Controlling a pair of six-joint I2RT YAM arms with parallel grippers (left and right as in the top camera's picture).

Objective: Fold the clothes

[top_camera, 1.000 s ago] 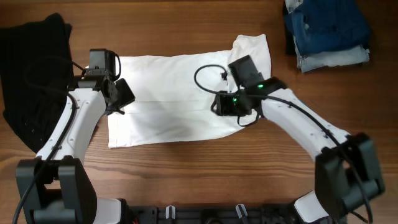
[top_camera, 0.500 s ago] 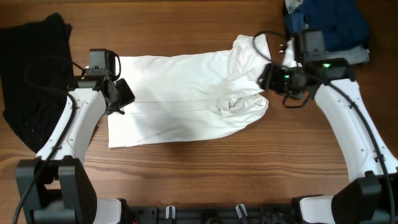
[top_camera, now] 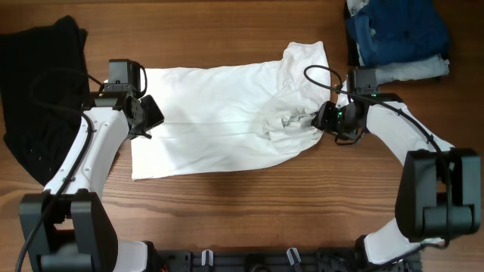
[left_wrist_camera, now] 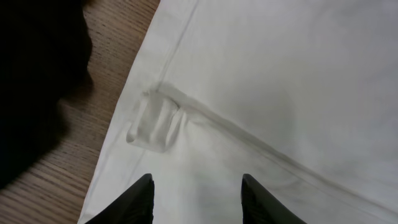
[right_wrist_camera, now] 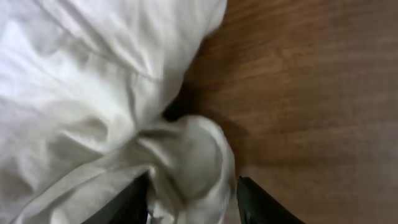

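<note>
A white garment (top_camera: 212,113) lies spread across the middle of the table, and its right end is bunched into folds (top_camera: 291,121). My left gripper (top_camera: 149,121) is open over the garment's left edge. In the left wrist view (left_wrist_camera: 202,194) its fingers hover above the white cloth (left_wrist_camera: 280,93), near a small folded tab (left_wrist_camera: 152,121). My right gripper (top_camera: 324,119) is at the bunched right end. In the right wrist view (right_wrist_camera: 194,199) its fingers are partly open, with a lump of white cloth (right_wrist_camera: 193,155) between them.
A black garment (top_camera: 38,98) lies heaped at the left and shows in the left wrist view (left_wrist_camera: 37,68). A pile of folded blue jeans (top_camera: 397,34) sits at the back right. Bare wooden table (top_camera: 242,196) runs along the front.
My right gripper went from the garment's middle out to the right, then came back to the right end. That end is now bunched up. The left arm has not moved.
</note>
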